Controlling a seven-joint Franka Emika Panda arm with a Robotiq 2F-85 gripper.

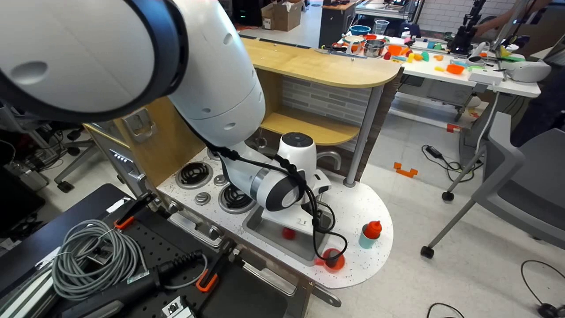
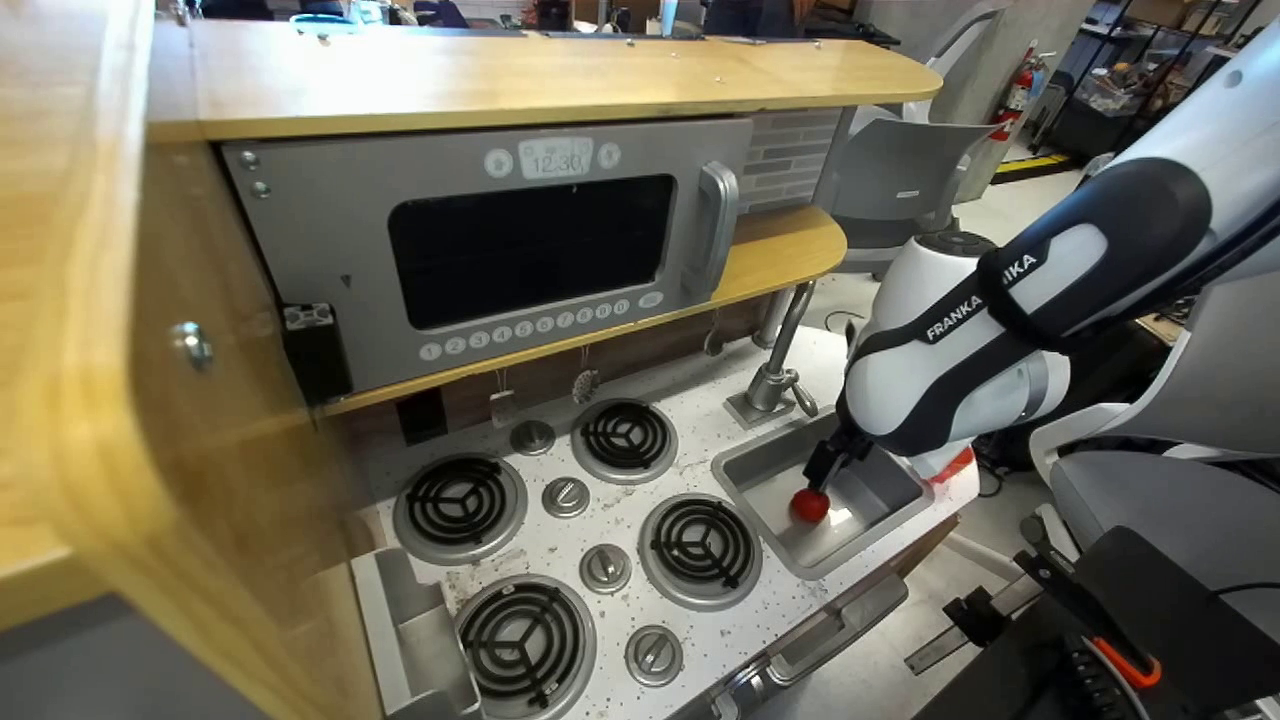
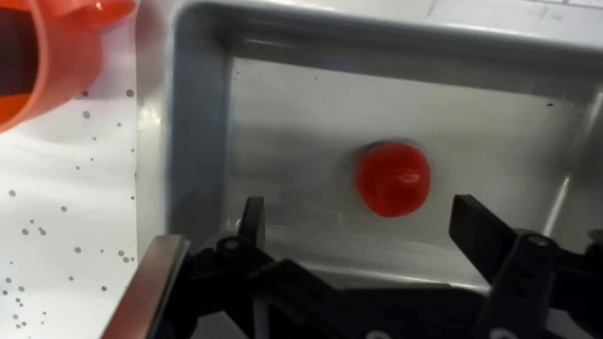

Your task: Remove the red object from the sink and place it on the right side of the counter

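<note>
Two black fingers (image 3: 483, 235) stand spread wide on the gripper (image 3: 359, 219); in the wrist view we see each of them apart from the round red object (image 3: 393, 180), which rests on the floor of the gray sink (image 3: 198, 122), away from its walls.

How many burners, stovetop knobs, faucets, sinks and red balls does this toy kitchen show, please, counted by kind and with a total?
Burners: 4
Stovetop knobs: 4
Faucet: 1
Sink: 1
Red ball: 1
Total: 11
</note>
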